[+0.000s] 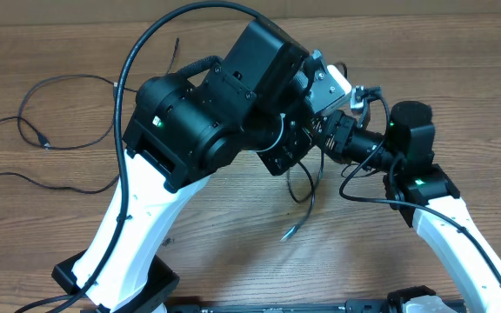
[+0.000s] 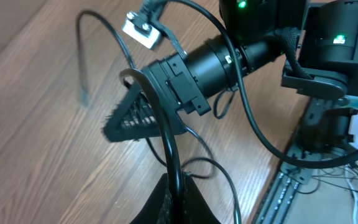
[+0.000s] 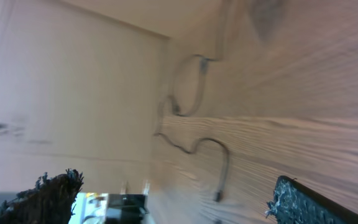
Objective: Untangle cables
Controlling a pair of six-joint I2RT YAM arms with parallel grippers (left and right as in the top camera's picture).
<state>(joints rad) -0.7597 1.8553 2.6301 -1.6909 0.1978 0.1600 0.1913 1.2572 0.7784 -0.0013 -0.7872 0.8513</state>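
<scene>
Black cables (image 1: 311, 204) hung mid-table beneath both arms, a loose strand (image 1: 43, 143) far left. The left gripper (image 2: 174, 190) pinched one cable; the right gripper (image 3: 176, 183) gaped, empty. Pulling upward might tighten the tangle.
</scene>
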